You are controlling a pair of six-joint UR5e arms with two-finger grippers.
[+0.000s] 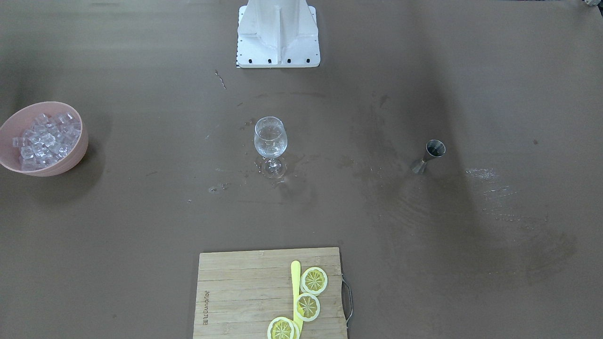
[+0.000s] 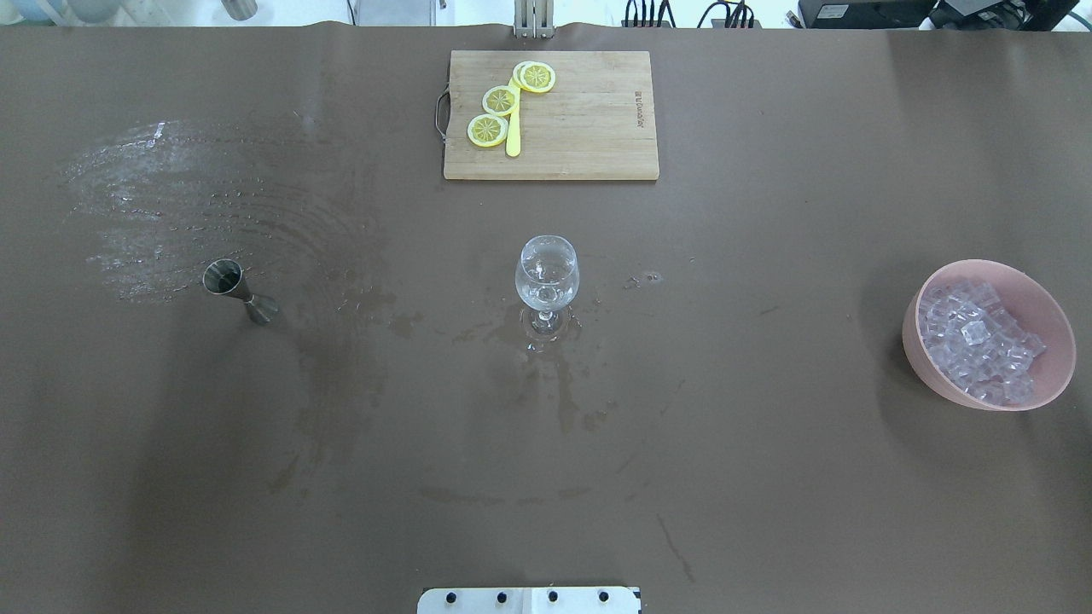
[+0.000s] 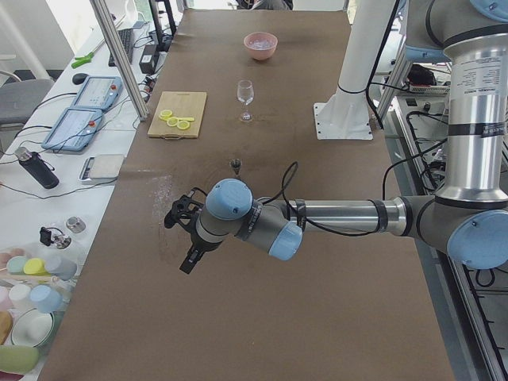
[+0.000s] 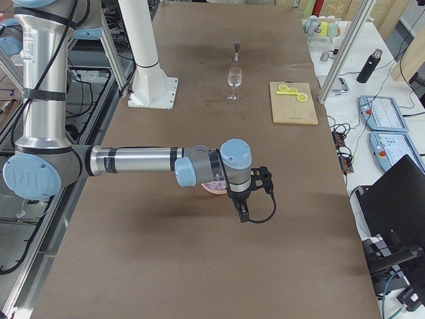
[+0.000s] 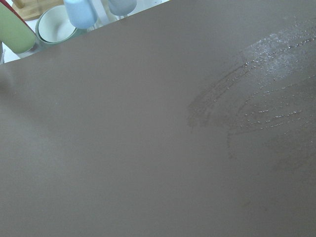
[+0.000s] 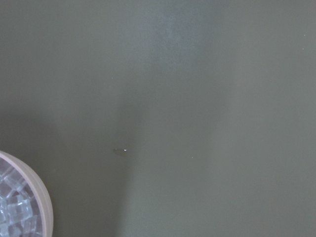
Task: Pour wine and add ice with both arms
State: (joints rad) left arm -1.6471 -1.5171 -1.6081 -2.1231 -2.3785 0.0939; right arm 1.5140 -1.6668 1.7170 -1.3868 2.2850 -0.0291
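Note:
A clear stemmed glass [image 1: 270,141] stands upright at the table's middle, also in the overhead view [image 2: 546,273]. The ice [image 2: 981,337] fills a pink bowl [image 2: 926,362] at the robot's right, also in the front view [image 1: 47,139]. A steel jigger [image 2: 235,288] stands at the robot's left. The left gripper [image 3: 190,260] shows only in the exterior left view, hovering over the table's left end, well short of the jigger [image 3: 235,165]. The right gripper [image 4: 243,214] shows only in the exterior right view, just beside the bowl [image 4: 211,189]. I cannot tell whether either is open.
A wooden cutting board [image 2: 580,128] with lemon slices [image 2: 499,101] and a yellow knife lies at the far edge. The white stand [image 1: 278,33] is at the robot's side. Wet smears [image 2: 136,205] mark the left half. Cups and bowls [image 5: 54,22] sit off the left end.

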